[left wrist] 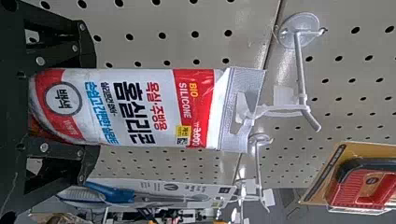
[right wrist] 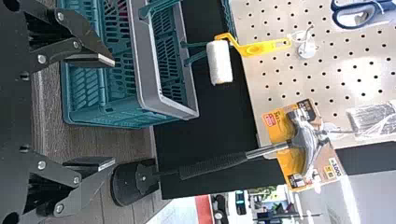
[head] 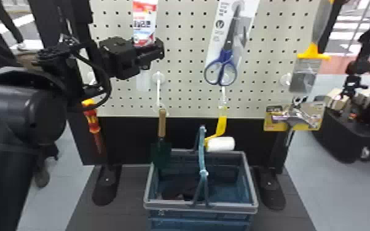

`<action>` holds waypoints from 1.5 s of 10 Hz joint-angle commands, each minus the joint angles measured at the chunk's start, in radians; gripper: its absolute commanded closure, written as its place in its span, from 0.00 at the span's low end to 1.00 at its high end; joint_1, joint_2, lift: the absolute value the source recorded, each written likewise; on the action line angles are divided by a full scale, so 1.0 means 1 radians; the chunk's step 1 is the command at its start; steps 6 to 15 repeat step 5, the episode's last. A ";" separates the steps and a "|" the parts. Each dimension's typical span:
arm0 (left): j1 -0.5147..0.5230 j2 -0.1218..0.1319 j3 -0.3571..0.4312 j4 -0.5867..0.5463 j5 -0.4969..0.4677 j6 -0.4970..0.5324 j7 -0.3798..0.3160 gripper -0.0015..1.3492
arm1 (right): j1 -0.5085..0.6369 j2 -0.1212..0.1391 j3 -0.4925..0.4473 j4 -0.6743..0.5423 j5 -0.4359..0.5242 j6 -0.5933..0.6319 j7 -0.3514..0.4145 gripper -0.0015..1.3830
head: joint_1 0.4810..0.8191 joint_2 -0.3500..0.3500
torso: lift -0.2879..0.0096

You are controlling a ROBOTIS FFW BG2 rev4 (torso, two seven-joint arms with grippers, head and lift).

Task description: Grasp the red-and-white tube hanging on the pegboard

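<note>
The left gripper (left wrist: 88, 105) grasps the lower end of the red-and-white tube (left wrist: 140, 107), which carries dark and blue print. The tube hangs on a white hook (left wrist: 280, 109) near the top edge of the pegboard (head: 187, 92), toward its left. The right gripper (right wrist: 105, 112) is released, near the basket (right wrist: 161, 60).

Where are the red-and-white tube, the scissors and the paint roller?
red-and-white tube (left wrist: 126, 108): left wrist view, middle of its printed body.
scissors (head: 224, 57): head view, top of the blue handles.
paint roller (head: 221, 143): head view, white roll.
</note>
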 commanded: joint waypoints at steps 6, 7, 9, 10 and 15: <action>0.002 0.000 0.003 0.000 0.000 -0.005 0.000 0.90 | 0.000 0.001 0.000 0.000 0.000 0.000 0.000 0.37 | 0.20 0.50 | 0.63; 0.002 0.000 0.003 0.000 0.000 -0.005 0.000 0.90 | 0.000 0.001 0.000 0.000 0.000 0.000 0.000 0.37 | 0.20 0.50 | 0.63; 0.002 0.000 0.003 0.000 0.000 -0.005 0.000 0.90 | 0.000 0.001 0.000 0.000 0.000 0.000 0.000 0.37 | 0.20 0.50 | 0.63; 0.002 0.000 0.003 0.000 0.000 -0.005 0.000 0.90 | 0.000 0.001 0.000 0.000 0.000 0.000 0.000 0.37 | 0.20 0.50 | 0.63; 0.002 0.000 0.003 0.000 0.000 -0.005 0.000 0.90 | 0.000 0.001 0.000 0.000 0.000 0.000 0.000 0.37 | 0.20 0.50 | 0.63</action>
